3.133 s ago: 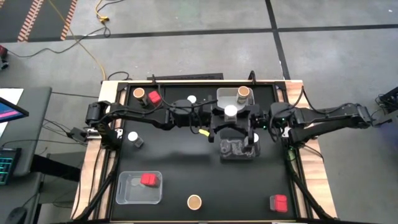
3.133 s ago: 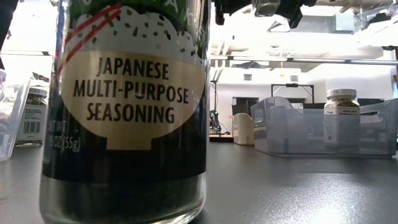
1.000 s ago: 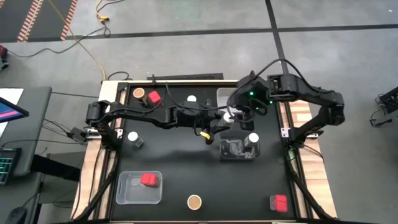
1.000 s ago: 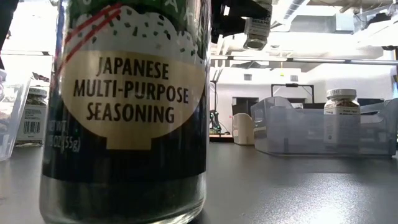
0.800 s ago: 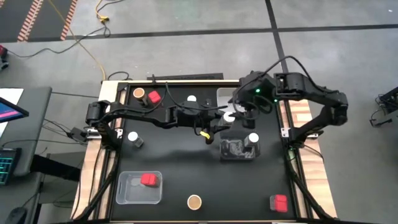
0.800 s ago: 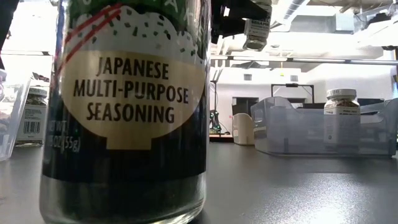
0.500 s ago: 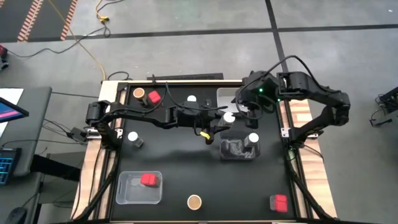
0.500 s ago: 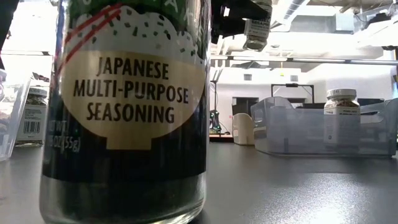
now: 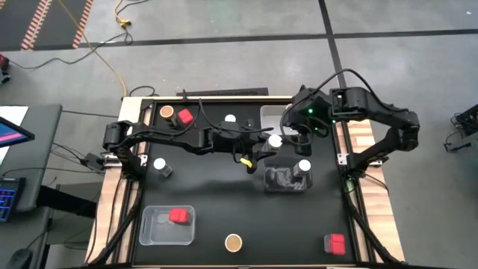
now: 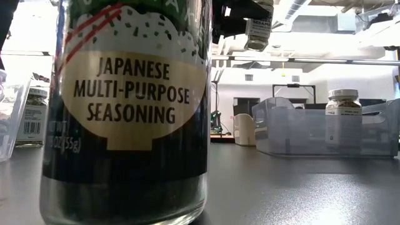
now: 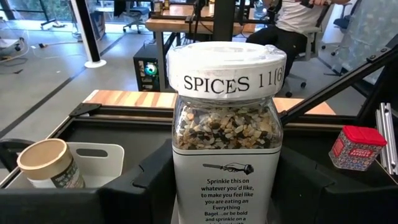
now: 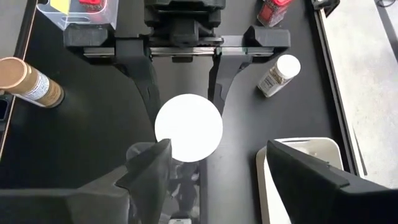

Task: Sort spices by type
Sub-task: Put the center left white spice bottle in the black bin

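Observation:
My left gripper (image 9: 269, 143) reaches in from the table's left and is shut on a white-lidded jar (image 9: 275, 140), marked SPICES on its lid rim (image 11: 225, 81), which shows high in the air in the low view (image 10: 257, 32). My right gripper (image 12: 214, 177) hovers open above that jar's lid (image 12: 188, 127), a little right of the table's middle. A cork-topped jar (image 11: 48, 163) stands in a white tray (image 11: 99, 163). Another white-lidded jar (image 9: 303, 167) stands in a dark tray (image 9: 282, 181). My left gripper pinches the white-lidded jar by its glass body (image 11: 186, 180), below the lid, one finger (image 11: 152, 180) on either side. The fingers come level from the table's left. The jar stands upright in the hold, lifted clear of the table.
A clear tray (image 9: 153, 233) near the left front holds a red box (image 9: 178, 216). Loose on the table: a cork jar (image 9: 234, 242), a red box (image 9: 334, 243), a standing white-lidded jar (image 9: 160, 166), and a cork jar (image 9: 166, 112) and red box (image 9: 184, 117) at the far left.
My right gripper has drifted a little toward the table's right edge, staying open above the jar. My left gripper has kept the jar aloft in nearly the same place.

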